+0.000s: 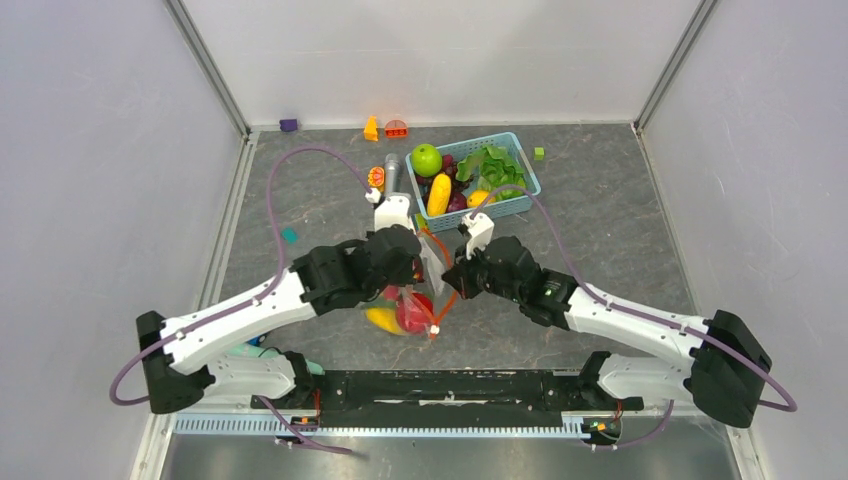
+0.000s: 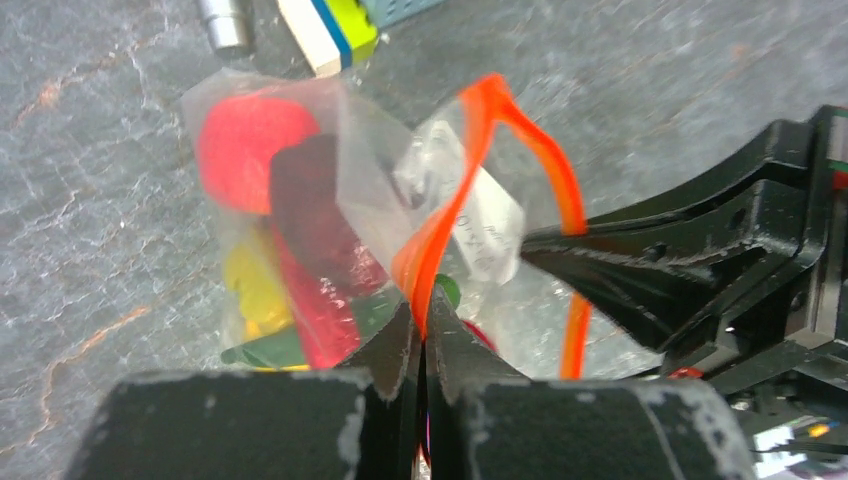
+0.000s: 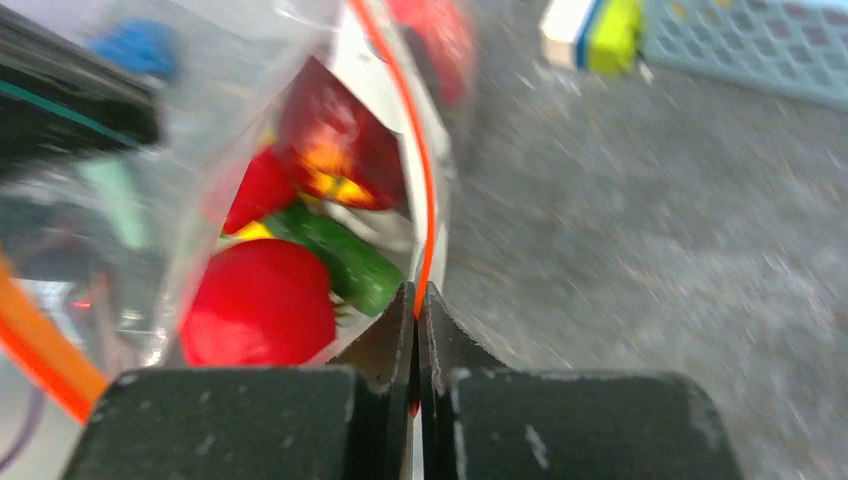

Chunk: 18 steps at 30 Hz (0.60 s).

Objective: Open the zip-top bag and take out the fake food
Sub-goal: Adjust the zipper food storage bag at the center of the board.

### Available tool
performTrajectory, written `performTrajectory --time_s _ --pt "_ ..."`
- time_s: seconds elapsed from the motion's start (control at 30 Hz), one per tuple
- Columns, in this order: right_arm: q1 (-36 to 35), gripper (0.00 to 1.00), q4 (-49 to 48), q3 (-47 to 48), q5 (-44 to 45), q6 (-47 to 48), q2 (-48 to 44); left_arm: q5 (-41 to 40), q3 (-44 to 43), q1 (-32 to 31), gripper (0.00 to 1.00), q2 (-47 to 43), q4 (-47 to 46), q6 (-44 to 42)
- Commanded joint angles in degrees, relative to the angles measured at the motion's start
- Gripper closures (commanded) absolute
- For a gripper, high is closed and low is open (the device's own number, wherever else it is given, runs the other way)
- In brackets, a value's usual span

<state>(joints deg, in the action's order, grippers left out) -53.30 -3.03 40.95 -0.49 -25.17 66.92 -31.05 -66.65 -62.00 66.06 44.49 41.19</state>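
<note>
zip-top bag pinched between both arms at centre of the top view, fake food inside.
top view: bag mid-frame on the grey worktop, lower in frame than the light-blue basket; food bunched at its lower end. left wrist view: left jaws pressed together at lower centre, pinching the orange zip strip; strip loops apart above; red, maroon, yellow pieces centre left. right wrist view: right jaws pressed together on the strip at lower centre; red and green pieces at left.
</note>
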Motion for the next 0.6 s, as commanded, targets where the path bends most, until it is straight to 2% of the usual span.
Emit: performTrajectory --time_s 0.0,0.1,0.23,0.47,0.57 --pt "0.1 1.0 5.4 -3.8 12.0 2.3 -3.4 -0.4 0.7 -0.1 0.98 1.6 -3.0 -0.7" --pt "0.1 0.98 6.6 -6.6 14.3 3.2 -6.1 0.8 0.3 -0.1 0.98 3.2 -4.5 -1.2" --pt "0.1 0.86 7.0 -8.4 12.4 4.8 -9.5 3.2 -0.6 -0.1 0.98 6.2 -6.3 -1.9" --pt "0.2 0.66 8.1 -6.3 9.7 9.4 -16.7 6.9 -1.9 -0.2 0.98 9.9 -8.5 -2.2" --pt "0.1 0.36 8.2 -5.2 4.8 12.8 -19.6 7.3 -1.7 -0.2 0.98 10.2 -9.2 -2.3"
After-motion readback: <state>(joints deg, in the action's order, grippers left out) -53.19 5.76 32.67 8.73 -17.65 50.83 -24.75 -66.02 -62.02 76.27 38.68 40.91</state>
